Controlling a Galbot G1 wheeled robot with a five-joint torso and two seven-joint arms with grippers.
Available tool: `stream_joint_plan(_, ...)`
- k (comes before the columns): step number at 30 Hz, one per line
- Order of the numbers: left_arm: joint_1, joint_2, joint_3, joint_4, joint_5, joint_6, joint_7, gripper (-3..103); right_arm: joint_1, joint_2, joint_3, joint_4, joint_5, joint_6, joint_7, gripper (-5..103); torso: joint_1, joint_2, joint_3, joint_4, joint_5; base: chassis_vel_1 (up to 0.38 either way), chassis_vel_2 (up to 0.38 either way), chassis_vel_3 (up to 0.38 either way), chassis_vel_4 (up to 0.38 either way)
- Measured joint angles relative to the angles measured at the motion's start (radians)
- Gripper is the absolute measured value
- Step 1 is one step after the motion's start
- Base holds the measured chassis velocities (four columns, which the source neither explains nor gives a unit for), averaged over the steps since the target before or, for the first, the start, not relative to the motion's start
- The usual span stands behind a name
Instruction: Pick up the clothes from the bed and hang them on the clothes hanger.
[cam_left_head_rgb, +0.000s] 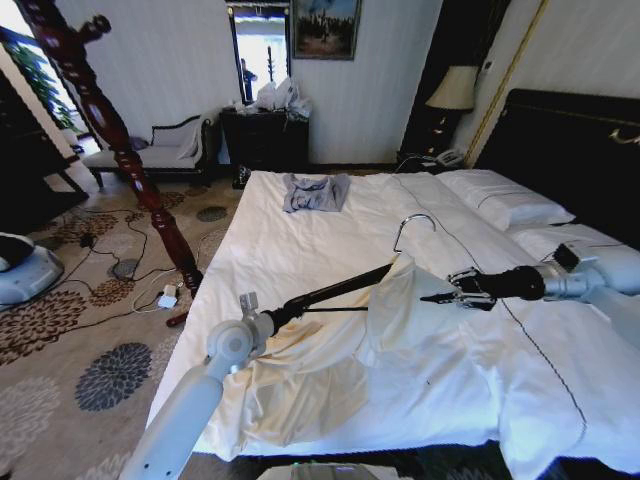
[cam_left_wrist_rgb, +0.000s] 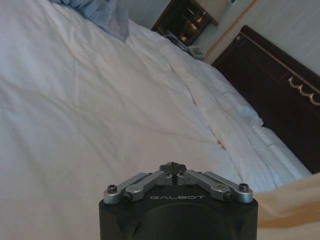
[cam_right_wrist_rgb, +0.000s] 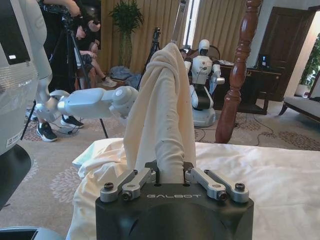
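The cream clothes (cam_left_head_rgb: 400, 305) hang bunched over the far shoulder of the black clothes hanger (cam_left_head_rgb: 335, 290), whose silver hook (cam_left_head_rgb: 414, 226) points up. The rest of the garment trails down onto the bed (cam_left_head_rgb: 300, 250) near its foot. My left gripper (cam_left_head_rgb: 275, 318) is shut at the hanger's near end and holds nothing; its fingers (cam_left_wrist_rgb: 150, 179) sit folded together. My right gripper (cam_left_head_rgb: 432, 297) is shut on a fold of the clothes (cam_right_wrist_rgb: 162, 95), which rise in a twisted column from between its fingers (cam_right_wrist_rgb: 134, 181).
A blue-grey garment (cam_left_head_rgb: 315, 192) lies at the far side of the bed. White pillows (cam_left_head_rgb: 505, 200) and the dark headboard (cam_left_head_rgb: 570, 140) are to the right. A reddish-brown wooden pole (cam_left_head_rgb: 110, 130) stands off the bed's left side, above cables on the carpet (cam_left_head_rgb: 150, 290).
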Motion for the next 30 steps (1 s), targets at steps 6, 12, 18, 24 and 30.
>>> stream_joint_plan(6,0.031,0.01,0.053,0.004,0.063,0.035,-0.029,3,-0.003,0.0,0.0,0.003,0.0,0.004,0.001,19,0.0,0.0,0.0,0.0001,0.0,0.0,0.0,0.0,0.0)
stream_joint_plan(12,-0.002,0.014,0.074,0.021,0.115,0.058,-0.036,24,-0.005,0.001,-0.001,0.003,0.0,0.005,0.002,19,0.0,0.0,0.0,0.0,0.0,0.0,0.0,0.0,0.0)
stream_joint_plan(18,-0.01,0.031,0.091,0.022,0.114,0.058,-0.017,41,-0.01,0.002,-0.001,0.002,-0.001,0.011,0.001,19,0.0,0.0,0.0,0.0,0.0,0.0,0.0,0.0,0.0)
stream_joint_plan(24,-0.002,0.034,0.119,0.019,0.118,0.059,0.005,62,-0.01,0.001,-0.001,-0.002,-0.002,0.015,0.0,19,0.0,0.0,0.0,0.0001,0.0,0.0,0.0,0.0,0.0)
stream_joint_plan(30,0.001,0.039,0.155,0.022,0.135,0.06,0.026,93,-0.01,0.001,-0.001,-0.003,-0.002,0.019,-0.001,19,0.0,0.0,0.0,0.0001,0.0,0.0,0.0,0.0,0.0)
